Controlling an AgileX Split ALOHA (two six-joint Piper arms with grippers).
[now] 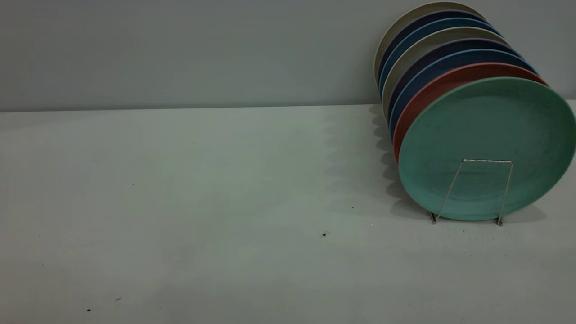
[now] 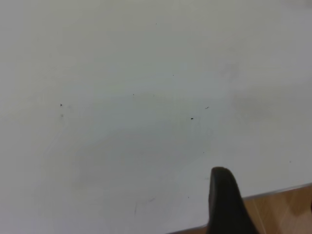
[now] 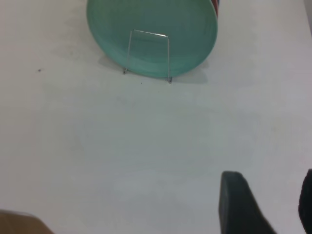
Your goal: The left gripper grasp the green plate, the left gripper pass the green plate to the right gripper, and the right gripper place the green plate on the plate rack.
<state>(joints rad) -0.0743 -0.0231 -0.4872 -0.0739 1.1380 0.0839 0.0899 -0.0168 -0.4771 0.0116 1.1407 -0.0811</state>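
The tabletop (image 1: 180,202) is pale and wide, and bare over most of its width. At its far right corner, against the wall, stands a row of plates on edge, leaning one behind another. The green plate (image 1: 486,144) is the front one in that row. It is set in the rack (image 1: 472,191), whose front wire loop crosses its lower face. Right behind it sits a pink plate (image 1: 432,87), then blue (image 1: 438,63) and cream ones.

My right end effector (image 3: 265,204) hangs over the tabletop well apart from the rack, facing the green plate, fingers spread with nothing between them. My left end effector (image 2: 229,204) is near a tabletop edge; its jaws are partly open.
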